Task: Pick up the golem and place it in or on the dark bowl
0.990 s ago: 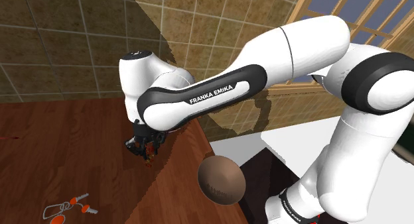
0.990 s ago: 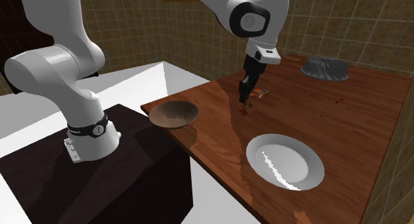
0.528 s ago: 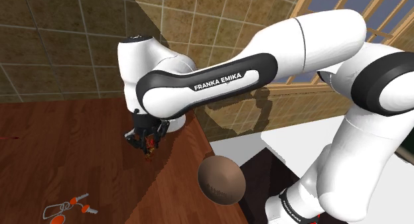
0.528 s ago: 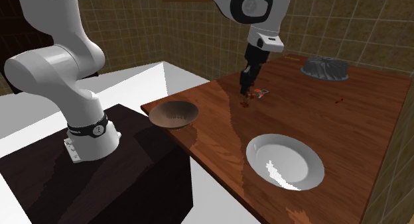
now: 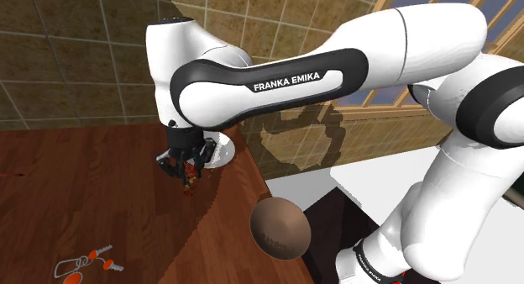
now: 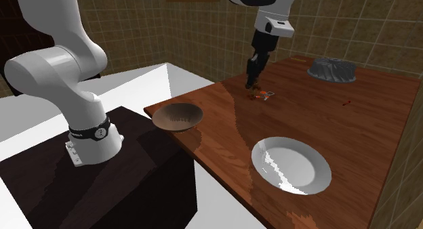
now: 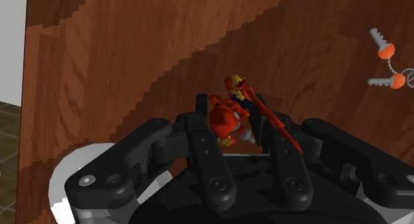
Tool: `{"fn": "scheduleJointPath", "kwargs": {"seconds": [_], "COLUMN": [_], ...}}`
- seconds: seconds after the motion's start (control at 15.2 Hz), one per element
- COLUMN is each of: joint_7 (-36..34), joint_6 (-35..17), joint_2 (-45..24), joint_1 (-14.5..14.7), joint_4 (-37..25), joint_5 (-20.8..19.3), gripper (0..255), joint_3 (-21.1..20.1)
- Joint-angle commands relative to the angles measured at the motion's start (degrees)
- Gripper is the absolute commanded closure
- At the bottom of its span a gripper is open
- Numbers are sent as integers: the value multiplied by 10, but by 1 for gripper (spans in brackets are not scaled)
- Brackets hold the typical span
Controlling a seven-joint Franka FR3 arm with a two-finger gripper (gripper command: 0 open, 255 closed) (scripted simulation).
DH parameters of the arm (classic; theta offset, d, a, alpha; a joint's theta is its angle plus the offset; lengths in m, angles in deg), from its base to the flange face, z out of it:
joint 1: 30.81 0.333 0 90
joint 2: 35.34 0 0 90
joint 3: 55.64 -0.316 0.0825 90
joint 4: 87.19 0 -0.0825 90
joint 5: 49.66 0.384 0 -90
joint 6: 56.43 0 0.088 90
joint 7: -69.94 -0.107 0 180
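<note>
The golem point(image 7: 224, 119) is a small red and orange figure clasped between my two black fingers. My gripper point(image 7: 232, 114) is shut on it and hangs above the wooden table. In the shoulder view the gripper point(image 5: 186, 167) holds the golem point(image 5: 191, 176) under the white forearm. The second exterior view has the gripper point(image 6: 251, 84) pointing down with the golem point(image 6: 262, 94) at its tip. The dark brown bowl point(image 5: 281, 228) sits at the table's edge by the stand, off to the left of the gripper in the second exterior view point(image 6: 177, 116).
A white plate point(image 6: 291, 164) lies near the table's front edge. A grey fluted pan point(image 6: 332, 70) stands at the back right. Orange-headed keys point(image 5: 84, 263) lie on the wood, also seen from the wrist point(image 7: 388, 63). The dark stand point(image 6: 102, 180) is beside the table.
My gripper has risen from just above the table, carrying the golem up with it. The forearm has swung higher. Bowl, plate and keys have not moved.
</note>
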Motion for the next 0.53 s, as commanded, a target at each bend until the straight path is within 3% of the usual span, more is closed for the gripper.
{"fn": "scheduleJointPath", "kwargs": {"seconds": [0.0, 0.2, 0.46], "joint_7": [1, 2, 37], "joint_6": [14, 33, 4], "joint_2": [6, 11, 114], "joint_1": [-1, -1, -24], "joint_4": [-8, -23, 99], "joint_5": [3, 6, 51], "gripper": [255, 255, 255], "joint_3": [-1, -2, -2]}}
